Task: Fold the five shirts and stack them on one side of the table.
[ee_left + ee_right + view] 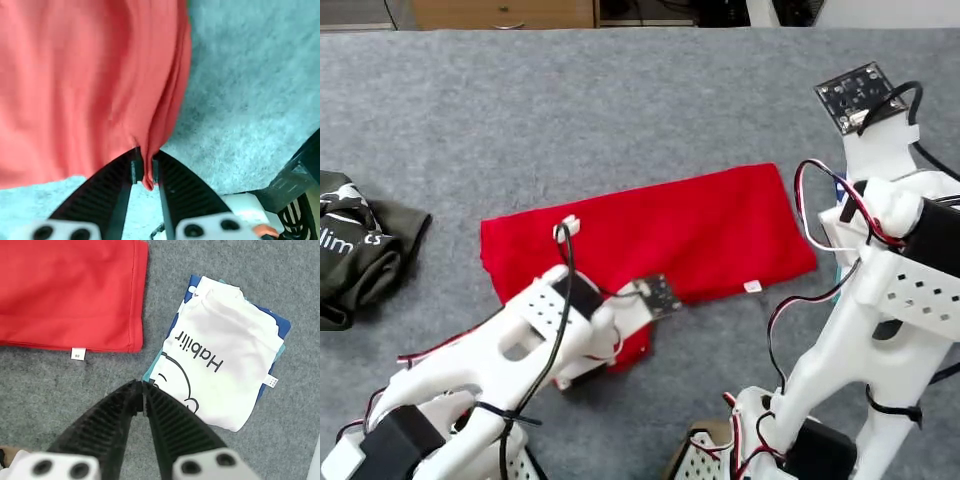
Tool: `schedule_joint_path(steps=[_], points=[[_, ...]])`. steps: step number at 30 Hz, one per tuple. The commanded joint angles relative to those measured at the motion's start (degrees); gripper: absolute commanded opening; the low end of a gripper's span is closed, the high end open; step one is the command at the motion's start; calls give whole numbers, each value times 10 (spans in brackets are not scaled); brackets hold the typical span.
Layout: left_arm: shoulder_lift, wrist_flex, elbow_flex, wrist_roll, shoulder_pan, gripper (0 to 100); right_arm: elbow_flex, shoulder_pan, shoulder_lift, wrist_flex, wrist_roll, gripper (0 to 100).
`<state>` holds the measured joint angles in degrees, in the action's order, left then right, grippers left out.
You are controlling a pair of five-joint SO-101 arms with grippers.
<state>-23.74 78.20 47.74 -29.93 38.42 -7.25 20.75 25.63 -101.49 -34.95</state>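
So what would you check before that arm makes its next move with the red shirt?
1. Left fingers pinching the red shirt's edge: ok.
2. Right fingers shut, holding nothing: ok.
3. Red shirt fully folded: not ok, it lies as a long strip.
4. Folded stack lying apart from the red shirt: ok.
5. Dark green shirt folded: not ok, crumpled.

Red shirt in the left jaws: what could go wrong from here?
1. The left gripper pinches only a thin bit of the red shirt in its jaws; it may slip out.
2. The right gripper sits shut by the folded white shirt, off the red one, so a one-corner pull may skew the fold.
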Motion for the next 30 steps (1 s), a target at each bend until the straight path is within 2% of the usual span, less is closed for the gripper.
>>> schedule_joint_path(steps=[1, 6, 15, 20, 25, 30], points=[[-9, 35, -80, 3, -6, 18, -2, 8, 19, -8, -7, 5], [-3, 43, -127, 2, -21, 18, -2, 8, 19, -8, -7, 5], [-2, -6, -143, -45, -124, 18, 0, 8, 19, -8, -7, 5], [-2, -22, -138, -55, -146, 20, 0, 8, 19, -8, -7, 5], [-2, -24, -142, -38, -150, 156, 0, 8, 19, -8, -7, 5], [1, -88, -127, -28, -182, 171, 0, 8, 19, -9, -7, 5]])
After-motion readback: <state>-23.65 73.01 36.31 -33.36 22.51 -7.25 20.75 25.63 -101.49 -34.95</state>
